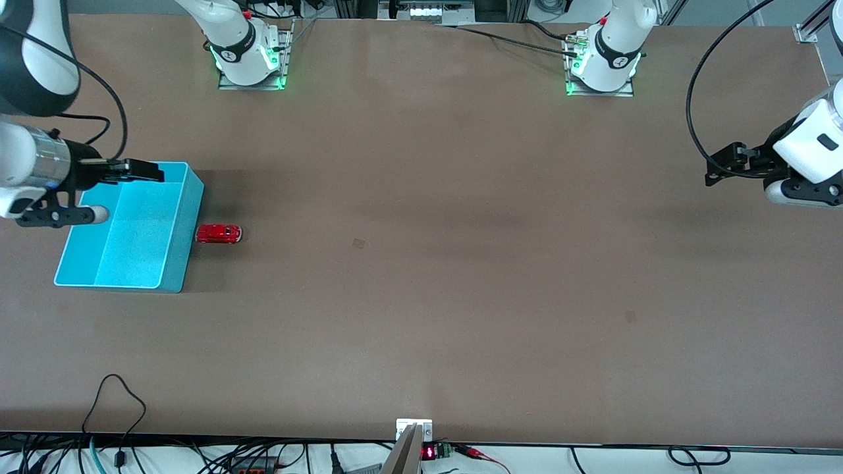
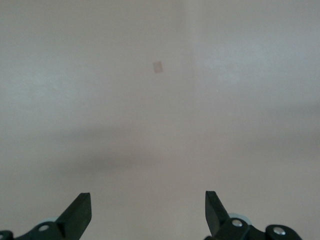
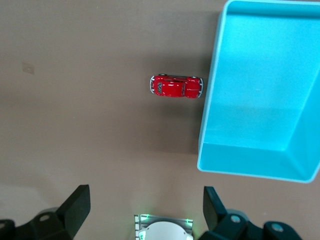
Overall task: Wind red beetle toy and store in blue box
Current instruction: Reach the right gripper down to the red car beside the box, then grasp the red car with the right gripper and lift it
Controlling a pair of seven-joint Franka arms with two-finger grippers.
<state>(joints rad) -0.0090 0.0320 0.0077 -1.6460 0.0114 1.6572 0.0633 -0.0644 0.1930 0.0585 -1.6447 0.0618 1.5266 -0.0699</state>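
Note:
The red beetle toy (image 1: 218, 234) stands on the brown table right beside the blue box (image 1: 186, 230), on the box's side toward the left arm's end; it also shows in the right wrist view (image 3: 176, 86). The blue box (image 3: 260, 90) is open-topped and empty. My right gripper (image 1: 155, 172) hangs open and empty above the box's farther corner; in its wrist view (image 3: 145, 200) the jaws stand wide apart. My left gripper (image 1: 714, 172) waits open and empty above bare table at the left arm's end, as its wrist view (image 2: 147, 200) shows.
The right arm's base (image 1: 250, 59) and the left arm's base (image 1: 602, 66) stand at the table's farther edge. A small faint mark (image 1: 359, 243) lies mid-table. Cables (image 1: 118, 395) run along the nearest edge.

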